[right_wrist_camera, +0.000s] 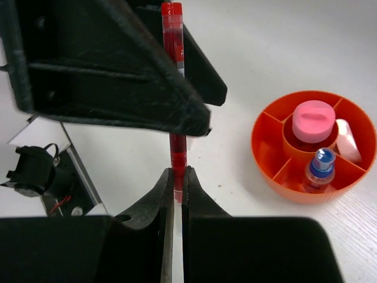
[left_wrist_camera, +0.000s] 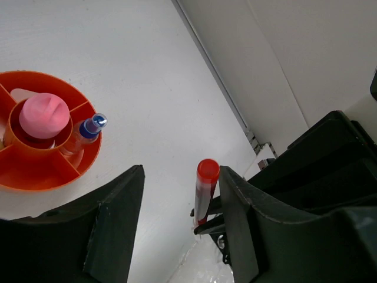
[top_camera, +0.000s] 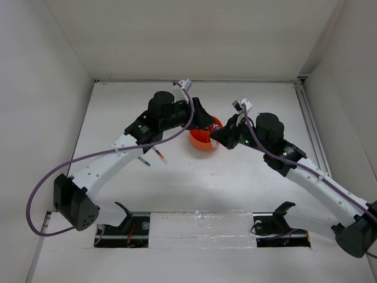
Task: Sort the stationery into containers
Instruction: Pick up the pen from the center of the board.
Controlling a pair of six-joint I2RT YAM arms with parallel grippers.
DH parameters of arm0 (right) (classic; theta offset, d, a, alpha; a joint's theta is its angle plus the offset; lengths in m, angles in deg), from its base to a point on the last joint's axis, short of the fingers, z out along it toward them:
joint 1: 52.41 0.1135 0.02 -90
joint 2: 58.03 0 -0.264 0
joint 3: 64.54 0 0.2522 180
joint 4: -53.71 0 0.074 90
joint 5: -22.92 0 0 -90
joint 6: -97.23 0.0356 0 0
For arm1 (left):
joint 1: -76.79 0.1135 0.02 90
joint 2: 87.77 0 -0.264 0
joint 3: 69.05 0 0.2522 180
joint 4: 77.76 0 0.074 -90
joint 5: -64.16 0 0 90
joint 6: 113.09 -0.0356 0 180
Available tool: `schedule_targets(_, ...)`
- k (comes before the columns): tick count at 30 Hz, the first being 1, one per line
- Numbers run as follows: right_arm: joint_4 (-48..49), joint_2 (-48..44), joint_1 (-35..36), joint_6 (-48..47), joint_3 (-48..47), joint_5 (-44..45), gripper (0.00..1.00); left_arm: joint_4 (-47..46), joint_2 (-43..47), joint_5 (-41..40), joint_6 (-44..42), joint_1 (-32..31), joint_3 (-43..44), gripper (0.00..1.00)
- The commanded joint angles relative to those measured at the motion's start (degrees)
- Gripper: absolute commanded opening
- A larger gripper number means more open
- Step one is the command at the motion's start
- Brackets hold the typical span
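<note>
The orange organiser (top_camera: 203, 143) (left_wrist_camera: 35, 177) (right_wrist_camera: 277, 183) stands mid-table. Its centre cup holds the pink capped bottle (left_wrist_camera: 43, 115) (right_wrist_camera: 313, 121). The clear blue-capped bottle (left_wrist_camera: 89, 128) (right_wrist_camera: 321, 165) and a pinkish eraser (right_wrist_camera: 347, 141) lie in ring compartments. My right gripper (right_wrist_camera: 178, 172) (top_camera: 219, 135) is shut on a red pen (right_wrist_camera: 178, 154) (left_wrist_camera: 203, 191) and holds it upright beside the organiser. My left gripper (left_wrist_camera: 182, 174) (top_camera: 206, 122) is open around the pen's upper part, its right finger close to the pen. Two more pens (top_camera: 144, 160) (top_camera: 159, 155) lie on the table under the left arm.
White walls enclose the table on three sides. A metal rail (top_camera: 309, 124) runs along the right wall. Two black mounts (top_camera: 123, 227) (top_camera: 280, 224) sit at the near edge. A purple cable (top_camera: 106, 154) loops along the left arm.
</note>
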Motion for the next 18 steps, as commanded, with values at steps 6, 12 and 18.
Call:
schedule_targets(6,4.9,-1.1,1.0,0.8,-2.3,-3.2,0.0,-5.3,3.4,-2.0,0.9,-0.1,-0.6,0.18)
schedule_targets(12,4.9,-2.3,1.0,1.8,-1.3,-1.0,0.21,-5.3,2.1,-1.5,0.9,-0.1,-0.6,0.0)
schedule_targets(18,1.6,-5.8,0.5,0.4,0.5,7.5,0.91,-4.7,1.5,-11.5,-0.2,-0.1,-0.6,0.0)
